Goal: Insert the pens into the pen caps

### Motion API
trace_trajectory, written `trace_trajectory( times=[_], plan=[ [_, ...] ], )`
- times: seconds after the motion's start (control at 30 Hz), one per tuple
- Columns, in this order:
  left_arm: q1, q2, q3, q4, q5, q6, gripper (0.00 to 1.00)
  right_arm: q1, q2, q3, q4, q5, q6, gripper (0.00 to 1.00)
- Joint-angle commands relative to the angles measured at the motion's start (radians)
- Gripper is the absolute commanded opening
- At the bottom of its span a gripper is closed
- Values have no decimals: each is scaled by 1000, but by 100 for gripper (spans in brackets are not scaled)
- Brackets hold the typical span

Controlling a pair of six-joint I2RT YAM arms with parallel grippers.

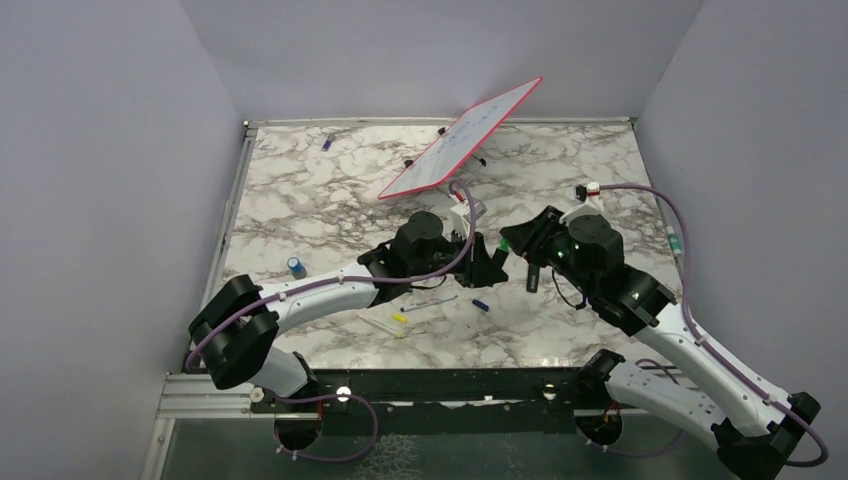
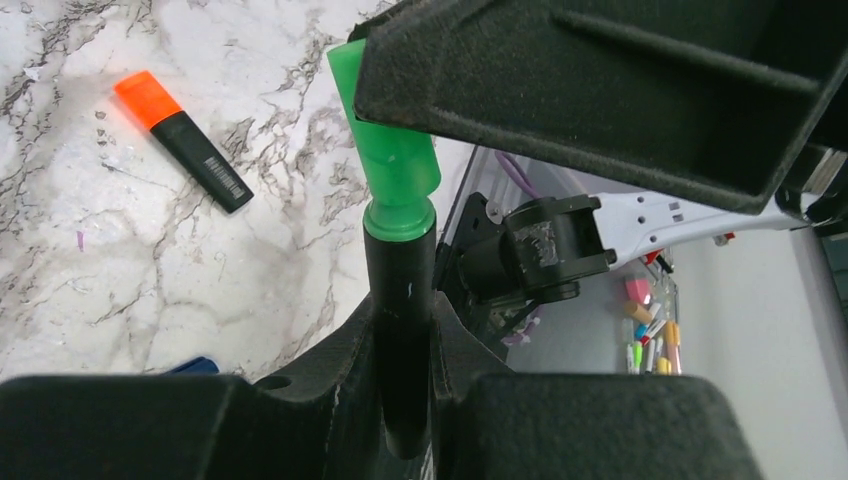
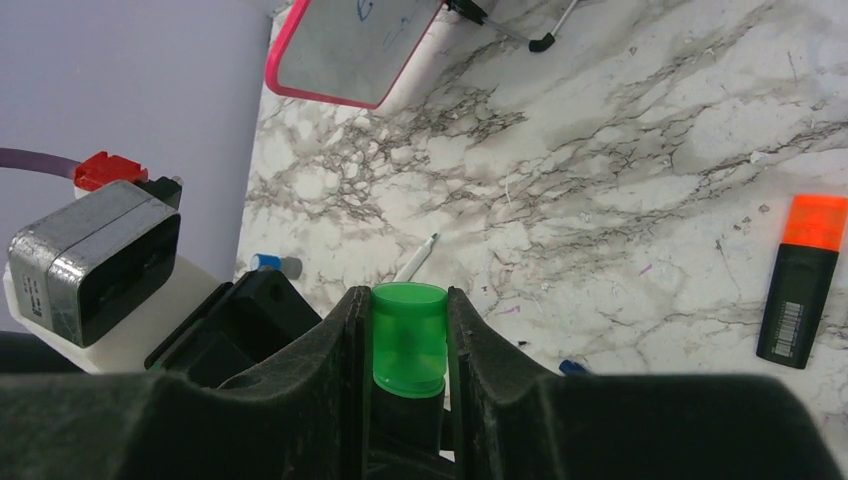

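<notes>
My left gripper (image 2: 403, 330) is shut on the black barrel of a green highlighter (image 2: 400, 290). A green cap (image 2: 392, 165) sits on the highlighter's tip. My right gripper (image 3: 408, 310) is shut on that same green cap (image 3: 408, 340), with the black barrel just below it. In the top view the two grippers meet above the table's middle, left (image 1: 492, 262) and right (image 1: 518, 243). An orange-ended black highlighter (image 3: 802, 290) lies on the marble; it also shows in the left wrist view (image 2: 185, 142).
A pink-framed whiteboard (image 1: 460, 140) stands tilted at the back. A thin white pen (image 1: 430, 303), a yellow-ended pen (image 1: 390, 322), a dark blue cap (image 1: 480, 305) and a blue cap (image 1: 297, 266) lie on the marble table (image 1: 330, 210) near the left arm.
</notes>
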Motion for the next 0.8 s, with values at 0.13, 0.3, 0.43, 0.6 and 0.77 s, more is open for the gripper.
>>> trace_trajectory(
  times=[0.13, 0.3, 0.43, 0.6, 0.77],
  plan=[
    [17, 20, 66, 33, -65, -94, 0, 4, -44, -61, 70, -86, -35, 31],
    [23, 18, 77, 28, -72, -97, 0, 4, -55, -67, 70, -130, -53, 31],
    [25, -7, 115, -58, -103, -30, 0, 4, -73, -44, 24, -165, -75, 31],
    [24, -14, 128, -67, -57, 7, 0, 5, -75, -19, -7, -221, -132, 32],
    [24, -35, 128, -101, 2, 101, 0, 4, -72, 43, -68, -186, -131, 46]
  ],
)
